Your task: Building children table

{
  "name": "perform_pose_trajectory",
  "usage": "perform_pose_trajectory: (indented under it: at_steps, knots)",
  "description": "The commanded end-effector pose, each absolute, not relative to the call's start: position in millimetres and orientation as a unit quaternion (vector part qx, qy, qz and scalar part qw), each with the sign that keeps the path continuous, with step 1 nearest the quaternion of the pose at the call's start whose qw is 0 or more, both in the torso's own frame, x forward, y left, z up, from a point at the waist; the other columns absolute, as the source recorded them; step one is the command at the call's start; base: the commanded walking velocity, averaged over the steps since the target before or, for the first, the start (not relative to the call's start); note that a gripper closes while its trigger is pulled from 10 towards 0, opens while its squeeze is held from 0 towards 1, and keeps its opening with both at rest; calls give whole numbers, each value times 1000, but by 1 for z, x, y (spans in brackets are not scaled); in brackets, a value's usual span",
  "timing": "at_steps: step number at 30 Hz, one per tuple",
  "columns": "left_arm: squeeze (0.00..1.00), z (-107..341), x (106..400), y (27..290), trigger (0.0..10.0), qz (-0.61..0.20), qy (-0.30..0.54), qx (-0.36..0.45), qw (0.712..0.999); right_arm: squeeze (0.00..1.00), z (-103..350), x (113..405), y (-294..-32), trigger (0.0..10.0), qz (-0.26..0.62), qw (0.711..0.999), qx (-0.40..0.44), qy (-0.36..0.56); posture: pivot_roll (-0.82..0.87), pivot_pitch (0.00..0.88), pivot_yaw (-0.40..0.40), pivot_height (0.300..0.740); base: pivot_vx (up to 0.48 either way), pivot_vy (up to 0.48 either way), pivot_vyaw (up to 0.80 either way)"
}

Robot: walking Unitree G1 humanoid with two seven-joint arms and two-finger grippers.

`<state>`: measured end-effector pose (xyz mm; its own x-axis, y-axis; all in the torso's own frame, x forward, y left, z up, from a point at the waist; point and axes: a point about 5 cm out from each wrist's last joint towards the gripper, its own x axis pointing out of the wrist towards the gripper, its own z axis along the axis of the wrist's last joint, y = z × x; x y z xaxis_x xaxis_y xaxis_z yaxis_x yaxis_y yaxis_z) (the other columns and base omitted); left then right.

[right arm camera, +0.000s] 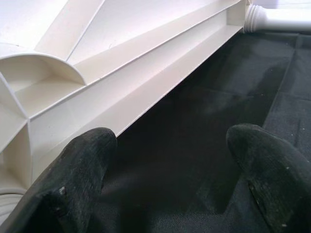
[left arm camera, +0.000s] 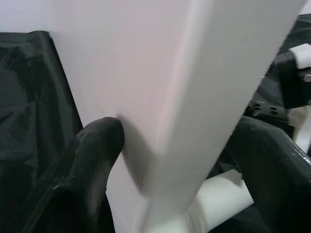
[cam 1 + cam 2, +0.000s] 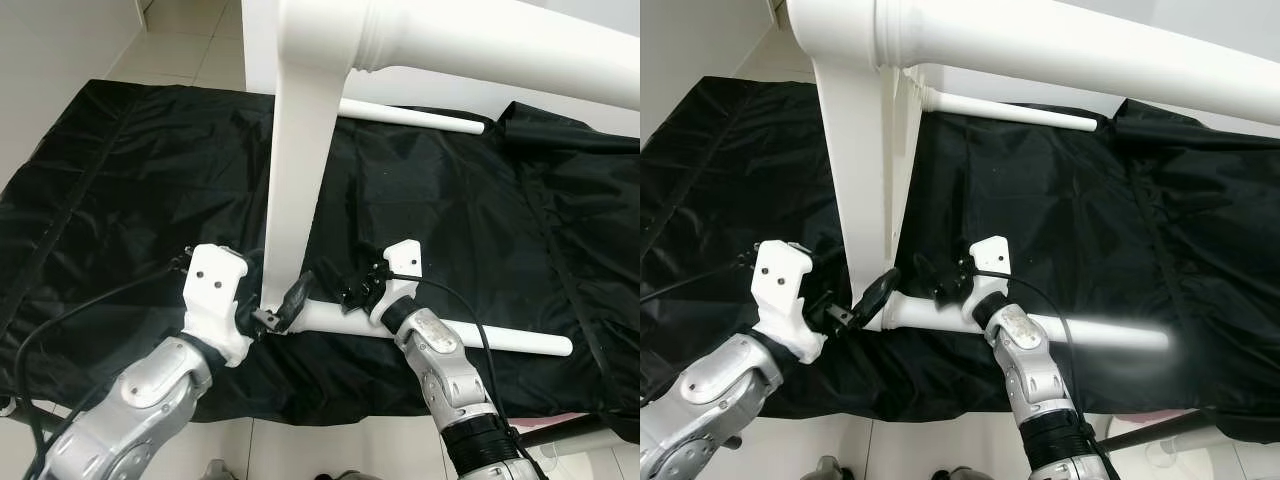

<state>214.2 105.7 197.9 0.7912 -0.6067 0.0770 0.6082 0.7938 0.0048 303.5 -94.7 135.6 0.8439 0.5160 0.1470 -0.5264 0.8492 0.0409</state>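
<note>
Black sheet [image 3: 120, 180] on a table above tiled floor; white tabletop [image 3: 300, 150] stands on edge, rigid, light-looking, slick. Left pincer [image 3: 275, 312] grasps its rim; right pincer [image 3: 352, 292] released near leg [image 3: 500, 340]; hold by ribs.

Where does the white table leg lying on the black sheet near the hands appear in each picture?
Left eye view: table leg lies low, from the centre toward the right.
Right eye view: it lies low at the centre, beside the right hand.
Left wrist view: its end sits under the white tabletop edge.
Right wrist view: I cannot tell it apart.
Shared landmark: black sheet.
</note>
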Motion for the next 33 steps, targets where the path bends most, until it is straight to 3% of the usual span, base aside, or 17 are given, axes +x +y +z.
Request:
perform_pose_trajectory:
  at_steps: [1,10,14,33]
  knots:
    - [0,193,214,103,10000,-321,-24,-3,947,0,127,303,-99,10000,263,963,40,-41,67,141,-93,740,0,0,0]
    - [0,193,215,111,10000,-301,-28,38,952,0,126,304,-101,10000,265,963,36,-40,72,136,-105,740,0,0,0]
    - [0,196,222,132,10000,-286,-30,77,955,0,125,304,-98,10000,270,962,36,-38,78,133,-108,740,0,0,0]
    - [0,202,235,166,10000,-236,-39,159,958,0,124,303,-97,10000,267,962,41,-38,74,133,-101,740,0,0,0]
